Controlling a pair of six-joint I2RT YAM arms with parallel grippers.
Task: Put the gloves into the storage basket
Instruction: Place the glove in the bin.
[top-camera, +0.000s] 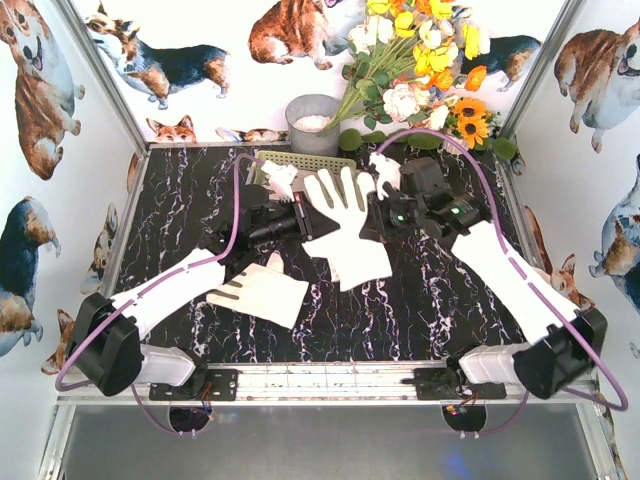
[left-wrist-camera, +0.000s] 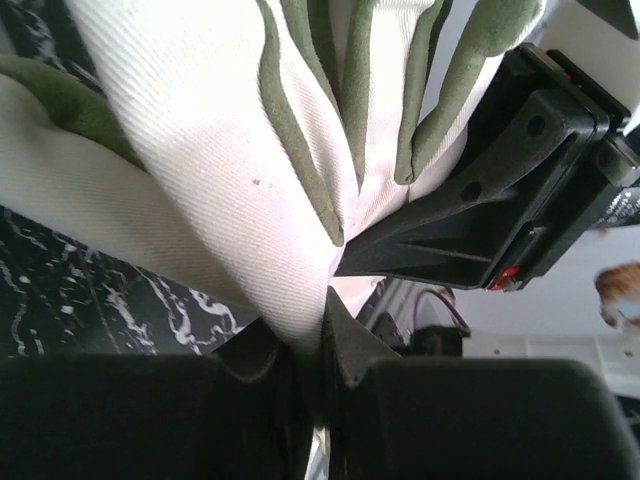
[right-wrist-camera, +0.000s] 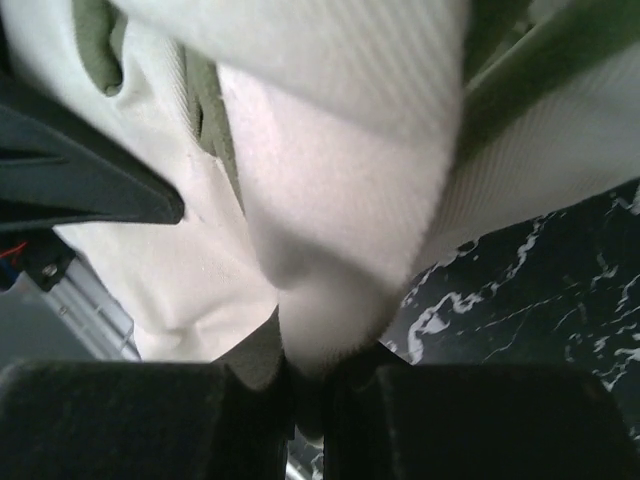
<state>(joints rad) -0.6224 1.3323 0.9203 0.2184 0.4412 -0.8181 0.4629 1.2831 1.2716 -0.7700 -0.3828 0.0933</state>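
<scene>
Nearest the arm bases: a flat glove (top-camera: 262, 292), spread on the black marbled table (top-camera: 180, 200), just beside the left forearm and touched by neither gripper. Clearly not stored yet.

Further out, at mid-table: a held glove (top-camera: 345, 212), stretched between the two arms, tips pointing away, cuff trailing toward the near edge. Pinched on one side by the left gripper (left-wrist-camera: 322, 335), clamped tight on a fold of cream fabric. Pinched on the other side by the right gripper (right-wrist-camera: 318, 385), likewise closed hard on cloth. Lifted clear or brushing the tabletop? Cannot tell from above. Also short of the basket, so not delivered either.

Beyond that, against the far edge: the storage basket (top-camera: 310, 160), seen only as a strip of pale lattice rim behind the held glove. Close by, a left white fitting (top-camera: 281, 180) and a right white fitting (top-camera: 386, 172), parts of the grippers' wrists. Basket floor hidden entirely.

Judged as partway at most: one glove in transit, one waiting.

Farthest back: a grey pot (top-camera: 312, 122) and a spray of flowers (top-camera: 420, 55), no part of the job.

Wrist views filled with fabric and the opposite gripper's housing; little else to read there.
</scene>
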